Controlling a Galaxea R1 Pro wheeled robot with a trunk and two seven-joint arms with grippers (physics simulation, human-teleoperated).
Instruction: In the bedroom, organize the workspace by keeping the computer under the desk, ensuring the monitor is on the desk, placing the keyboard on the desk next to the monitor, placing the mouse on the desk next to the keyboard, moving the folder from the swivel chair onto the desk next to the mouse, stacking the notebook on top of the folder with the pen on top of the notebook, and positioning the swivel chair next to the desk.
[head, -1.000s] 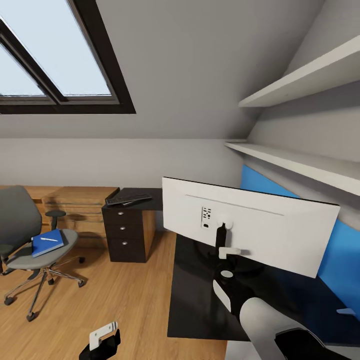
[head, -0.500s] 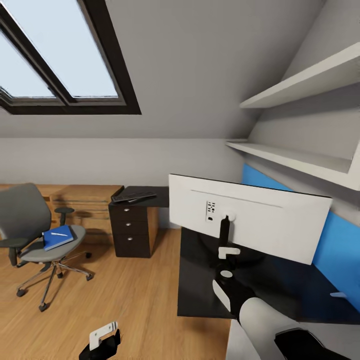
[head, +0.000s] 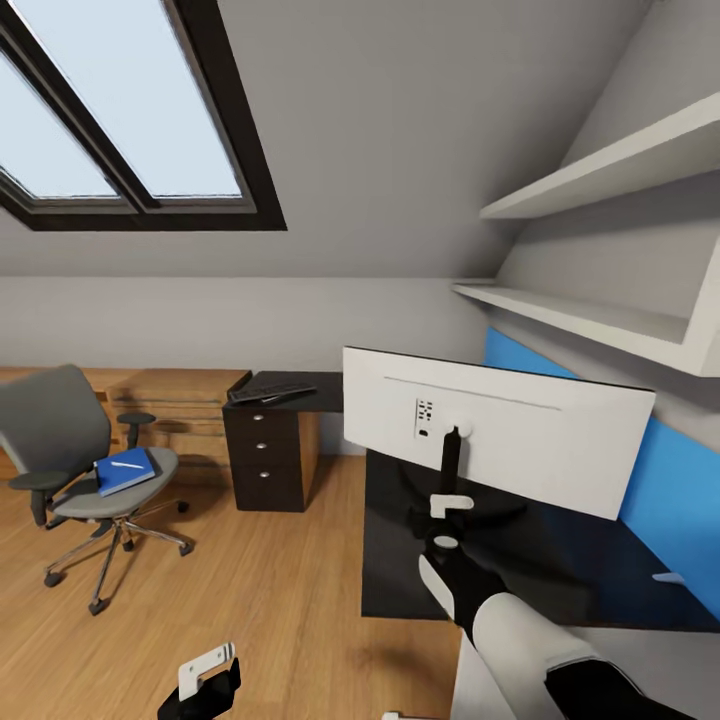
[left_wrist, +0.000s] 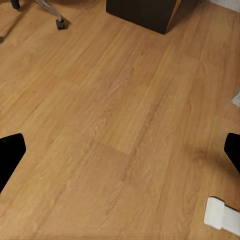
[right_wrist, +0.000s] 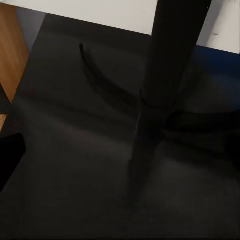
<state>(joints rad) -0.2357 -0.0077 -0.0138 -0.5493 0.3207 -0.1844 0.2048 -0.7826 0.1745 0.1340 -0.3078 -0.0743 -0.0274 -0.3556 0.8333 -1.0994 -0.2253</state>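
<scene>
The monitor (head: 497, 440) is seen upright on the desk (head: 560, 570) (white back facing the camera), its neck near the open right gripper (head: 450, 506). The left gripper (head: 205, 680), at seven o'clock, is spread over bare floor (left_wrist: 120, 120). The folder (head: 125, 470) lies on the swivel chair (head: 75, 460) at nine o'clock.

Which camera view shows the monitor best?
The head view: the monitor appears whole from behind, standing on the desk. The right wrist view shows its black neck and base close up. The left wrist view looks at floor.
</scene>
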